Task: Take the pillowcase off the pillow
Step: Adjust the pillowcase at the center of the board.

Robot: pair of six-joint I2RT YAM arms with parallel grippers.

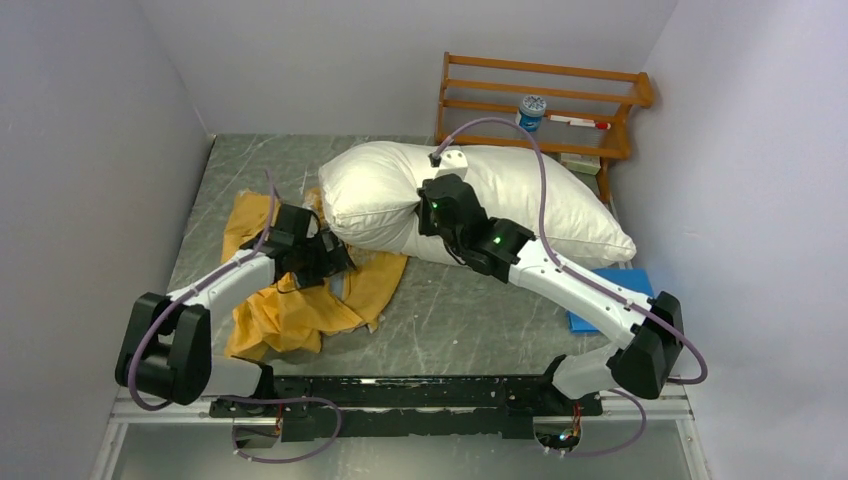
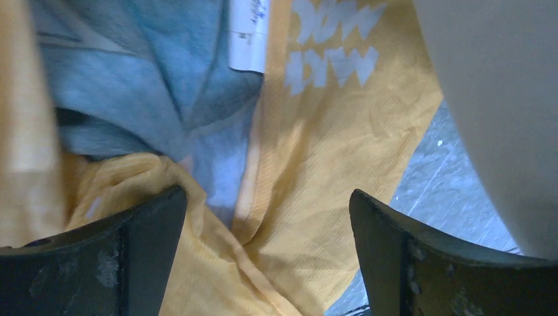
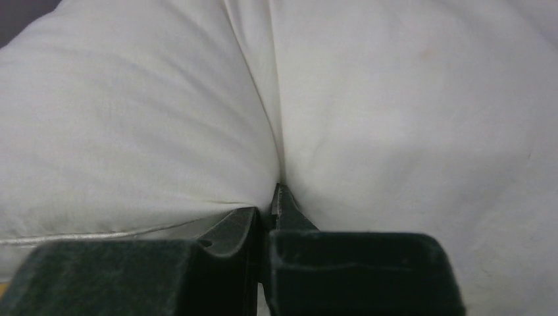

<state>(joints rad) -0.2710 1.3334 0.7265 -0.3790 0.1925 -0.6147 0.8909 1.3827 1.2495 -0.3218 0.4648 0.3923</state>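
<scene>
The plump white pillow [image 1: 540, 215] lies bare across the back middle of the table. The pillowcase [image 1: 285, 310] sits crumpled to its left, yellow-orange side up. In the left wrist view its yellow cloth with white lettering [image 2: 329, 145] and its blue inner face lie just below the fingers. My left gripper [image 1: 335, 255] hovers open over the pillowcase [image 2: 266, 217], holding nothing, with the pillow [image 2: 500, 99] at its right. My right gripper [image 1: 432, 208] is shut on a pinched fold of the pillow's near side [image 3: 277, 195]; white fabric [image 3: 408, 112] bulges around both fingers.
A wooden rack [image 1: 545, 100] stands at the back right with a grey-lidded blue jar [image 1: 532, 108] and a marker [image 1: 578, 122] on it. A flat blue pad [image 1: 612, 290] lies under the right arm. Grey walls close in on both sides.
</scene>
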